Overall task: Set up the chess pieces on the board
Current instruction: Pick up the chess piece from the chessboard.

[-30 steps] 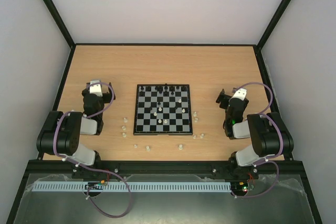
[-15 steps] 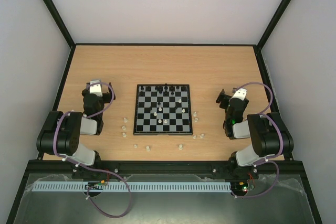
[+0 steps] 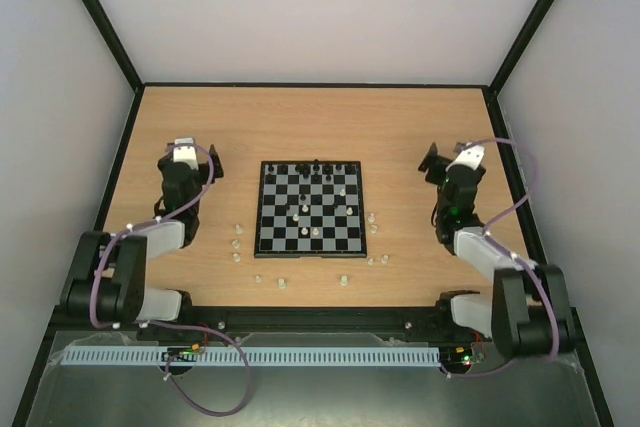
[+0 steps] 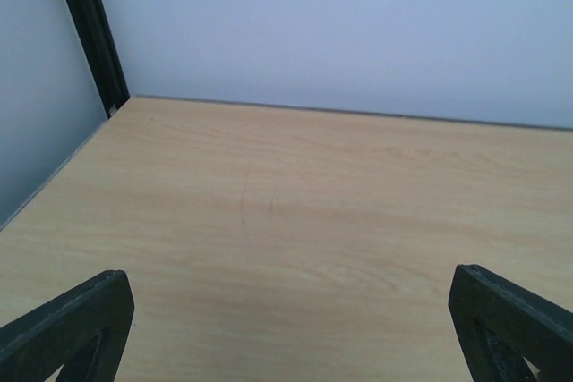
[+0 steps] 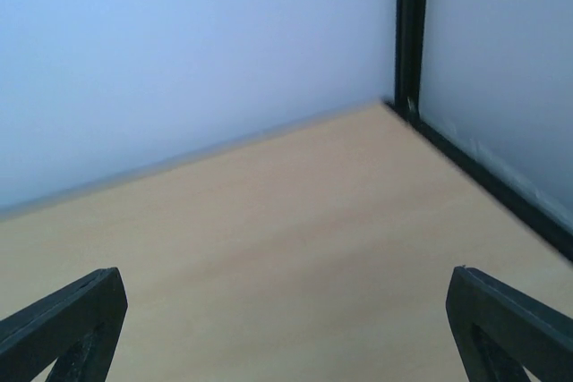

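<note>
Setting up hardly begun, both arms empty.
Whitish chess pieces point(image 3: 281, 282) lie loose on the counter point(image 3: 420, 127) just near, left and right of the board point(image 3: 276, 199). On it a few stand scattered, black ones mostly by its far edge. Square, it has no long axis and sits parallel to the counter's edges. Left fingers point(image 4: 67, 324) and right fingers point(image 5: 63, 324), flanking the board well apart, gape empty.

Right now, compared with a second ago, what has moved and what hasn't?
Both arms have stretched out from their folded pose, elbows dropping toward the near edge. The right gripper shifted farther from the near edge and slightly outward; the left gripper hardly moved. Both are open and empty. The board and the chess pieces lie as before.
</note>
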You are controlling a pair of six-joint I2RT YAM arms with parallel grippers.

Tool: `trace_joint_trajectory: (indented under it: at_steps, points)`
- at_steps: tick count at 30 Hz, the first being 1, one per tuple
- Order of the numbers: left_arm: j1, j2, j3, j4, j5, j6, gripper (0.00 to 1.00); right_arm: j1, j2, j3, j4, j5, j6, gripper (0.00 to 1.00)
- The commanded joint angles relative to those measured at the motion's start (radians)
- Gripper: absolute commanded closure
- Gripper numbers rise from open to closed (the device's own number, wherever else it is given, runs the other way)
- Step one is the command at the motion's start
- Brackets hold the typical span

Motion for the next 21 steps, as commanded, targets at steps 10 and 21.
trace_joint_trajectory:
  at_steps: [10,21]
  points:
    - [-0.261,-0.442,0.278,-0.686,-0.129,-0.202,0.0,-0.001,-0.244,0.445,-0.901,-0.425,0.288,0.01]
    - [-0.32,-0.53,0.65,-1.135,0.024,-0.42,0.0,-0.005,-0.323,0.469,-1.023,-0.873,0.462,0.01]
